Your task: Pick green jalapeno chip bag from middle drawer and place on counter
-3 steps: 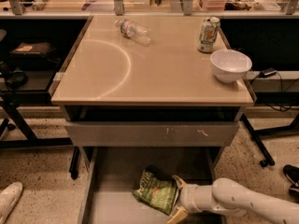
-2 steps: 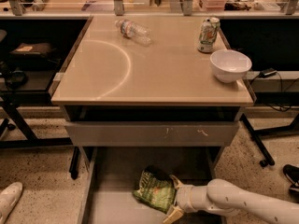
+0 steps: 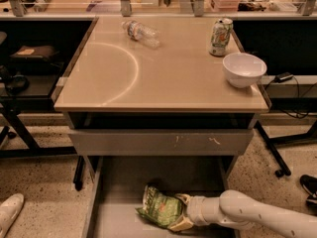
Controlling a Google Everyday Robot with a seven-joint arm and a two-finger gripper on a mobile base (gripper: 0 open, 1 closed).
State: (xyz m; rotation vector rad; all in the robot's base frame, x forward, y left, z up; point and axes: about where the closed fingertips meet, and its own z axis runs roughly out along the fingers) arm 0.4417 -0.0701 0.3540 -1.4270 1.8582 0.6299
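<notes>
Lying in the drawer, the bag looks light, soft, crinkly and slippery. The gripper pinches one end between both fingers, probably a firmer hold than the puffy middle.

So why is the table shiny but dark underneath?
Camera view: light glares off the glossy counter, its underside lies in shadow; the middle drawer is dimmer, yet the green jalapeno chip bag and the gripper at its right end show plainly.
</notes>
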